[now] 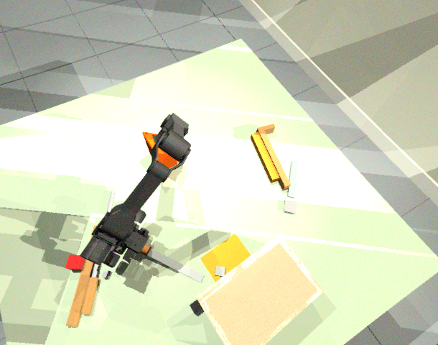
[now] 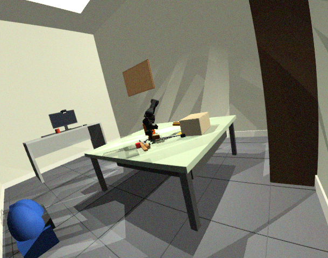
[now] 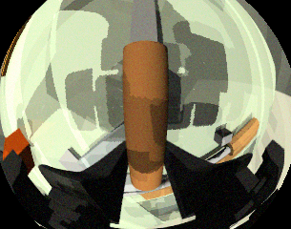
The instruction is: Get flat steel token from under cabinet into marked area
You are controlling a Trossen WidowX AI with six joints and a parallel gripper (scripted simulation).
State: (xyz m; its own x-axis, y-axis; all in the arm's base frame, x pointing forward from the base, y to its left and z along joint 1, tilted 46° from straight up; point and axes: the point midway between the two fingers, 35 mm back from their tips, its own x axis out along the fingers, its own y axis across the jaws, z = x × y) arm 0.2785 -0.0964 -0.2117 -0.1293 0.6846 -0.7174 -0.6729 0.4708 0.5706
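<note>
Your gripper (image 1: 138, 243) is closed tight on the brown handle of a long flat stick (image 1: 174, 264), so it is not free. The stick is what matters now. It points away from your hand, down and to the right in the top view, and its grey tip stops just short of the yellow patch (image 1: 230, 252). That patch is the marked area, and it lies in front of the tan cabinet (image 1: 263, 297). A small pale square (image 1: 220, 270) lies on the yellow, near the cabinet's edge. I think this is the token, but it is too small to be sure. It lies past the stick's tip, almost in line with the stick and a little to one side. In the wrist view the handle (image 3: 145, 114) runs straight up the middle, and a bit of orange shows at the left. So your next push or sweep should go along the stick's long line, toward the cabinet. Keep the tip low and flat.
</note>
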